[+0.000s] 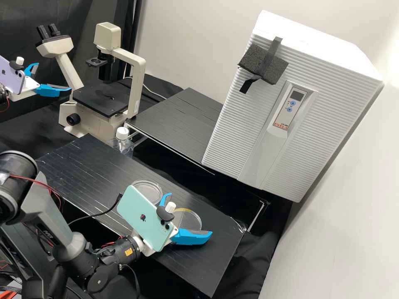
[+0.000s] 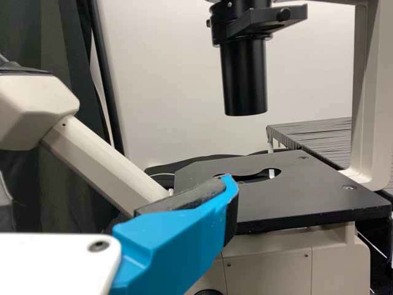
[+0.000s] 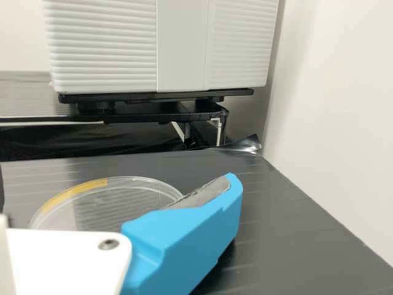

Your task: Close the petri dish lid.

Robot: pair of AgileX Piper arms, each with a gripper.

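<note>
One ribbed white cabinet [image 1: 332, 104], the largest item, stands on the far bench [image 1: 183, 120]. The near bench [image 1: 83, 166] is separated from the far one by a dark gap, and its top extends past the right gripper [image 1: 191, 214] to the corner nearest the cabinet. One microscope [image 1: 135, 83] stands beyond the other end of the near bench. Grippers, two: the right one is spread, its fingers either side of a dish and one of them towards the bench's front edge; the left gripper [image 1: 54, 76] is spread beside the microscope, well apart from both dishes. The high view gives the microscope's eyepieces [image 1: 48, 31]; the left wrist view gives the cut-out [image 2: 264, 175] in its stage. Phones, two, one mounted on each gripper: green [image 1: 141, 218] on the right, lilac [image 1: 11, 77] on the left. Bottles, one, white-capped [image 1: 122, 143], near the microscope. Clear petri dishes, two, on the near bench: the plain dish [image 1: 154, 191], partly behind the green phone, and the yellow-marked dish [image 1: 189, 220], between the right gripper's fingers, contact not determinable. Which piece is the lid cannot be told
</note>
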